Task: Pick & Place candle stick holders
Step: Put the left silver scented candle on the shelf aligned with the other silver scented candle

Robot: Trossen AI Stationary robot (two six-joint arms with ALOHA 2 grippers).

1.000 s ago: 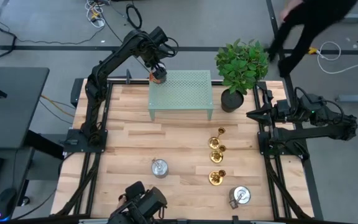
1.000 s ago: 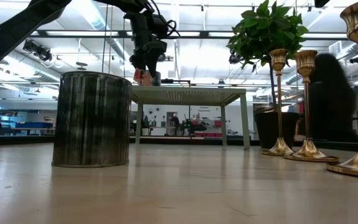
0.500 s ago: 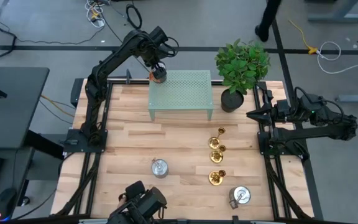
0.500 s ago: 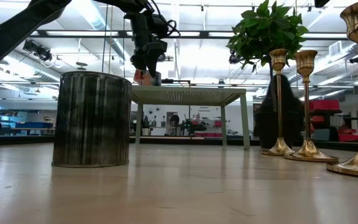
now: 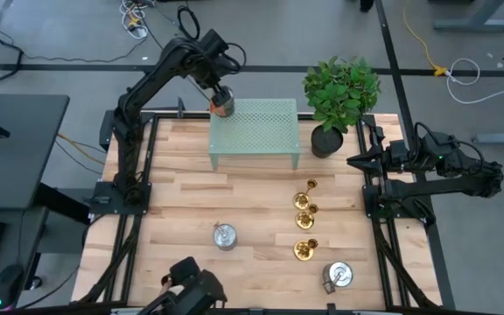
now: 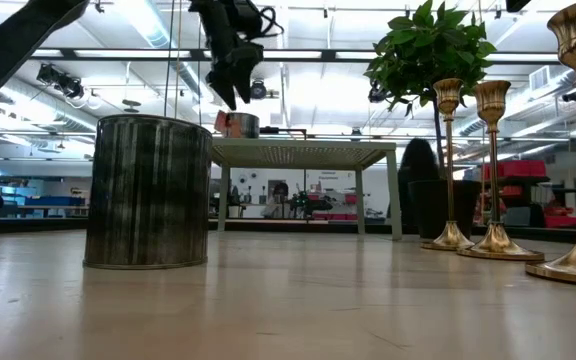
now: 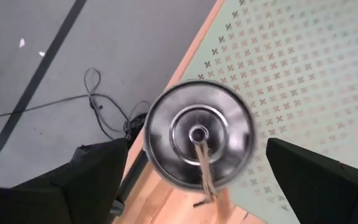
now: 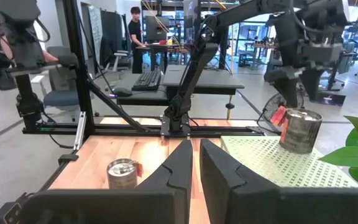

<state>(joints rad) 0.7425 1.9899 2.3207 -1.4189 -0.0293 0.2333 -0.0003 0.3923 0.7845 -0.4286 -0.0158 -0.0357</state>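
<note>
Brass candle stick holders (image 5: 304, 219), three in a row, stand on the wooden table (image 5: 173, 184) in front of the green mesh stand (image 5: 254, 131). Left gripper (image 6: 230, 85) hovers spread wide above a tin can (image 5: 222, 105) on the stand's corner. Right gripper (image 5: 353, 160), fingers closed and empty, waits beside the stand, past the potted plant (image 5: 339, 92).

Three candle stick holders (image 5: 304, 219) stand in a row on the table (image 5: 182, 201), between two cans (image 5: 225, 235).
</note>
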